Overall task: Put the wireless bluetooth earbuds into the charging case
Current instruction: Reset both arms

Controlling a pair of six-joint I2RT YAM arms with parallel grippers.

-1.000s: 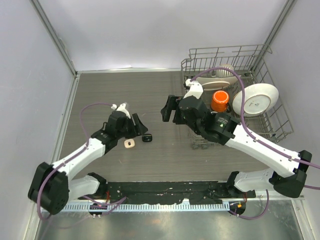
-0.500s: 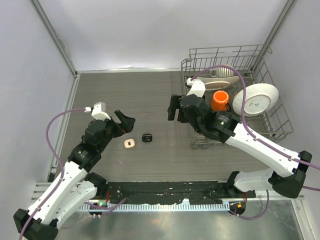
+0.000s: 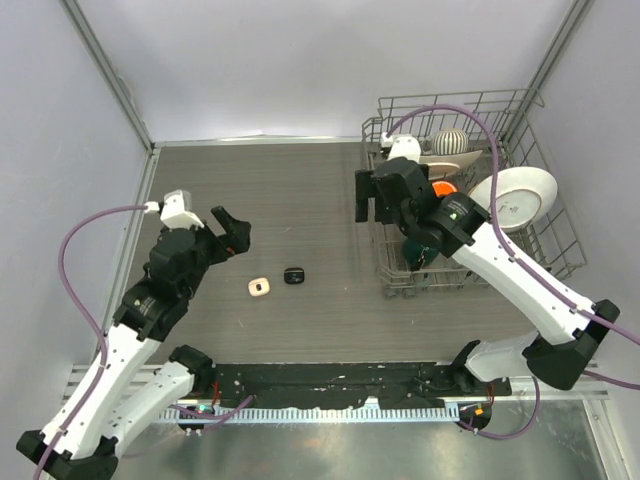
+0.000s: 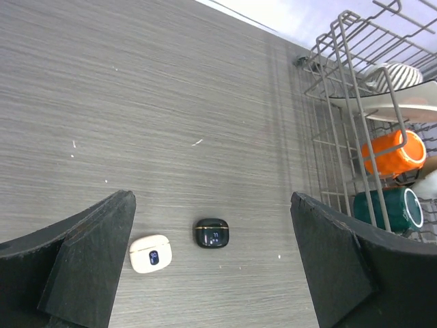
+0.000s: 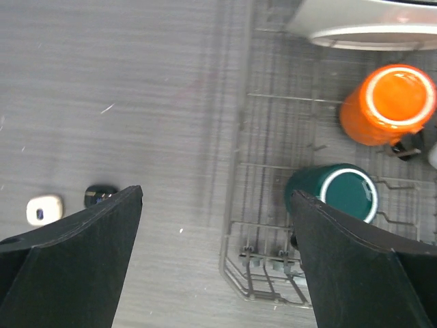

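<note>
Fingers of the left gripper [image 4: 212, 199], blunt black wedges, are spread wide with nothing between them. Below it, two small rounded plastic charging cases lie shut on the grey wood-grain tabletop [image 4: 136, 102], near each other but apart: a white case [image 4: 151, 253] and a glossy black case [image 4: 212, 234]. The wireless bluetooth earbuds cannot be seen. The right gripper [image 5: 217, 195] is equally wide and empty, over the edge of a wire dish rack [image 3: 455, 97]. The rack holds two cups, an orange cup [image 5: 389, 102] and a dark green cup [image 5: 338, 195], along with a white round plate [image 3: 510, 198] and a striped bowl [image 3: 450, 141].

Open desk [image 3: 300, 200] lies left, near and far of the white case [image 3: 260, 288] and black case [image 3: 293, 275]. The dish rack [image 3: 450, 97] obstructs the right.
</note>
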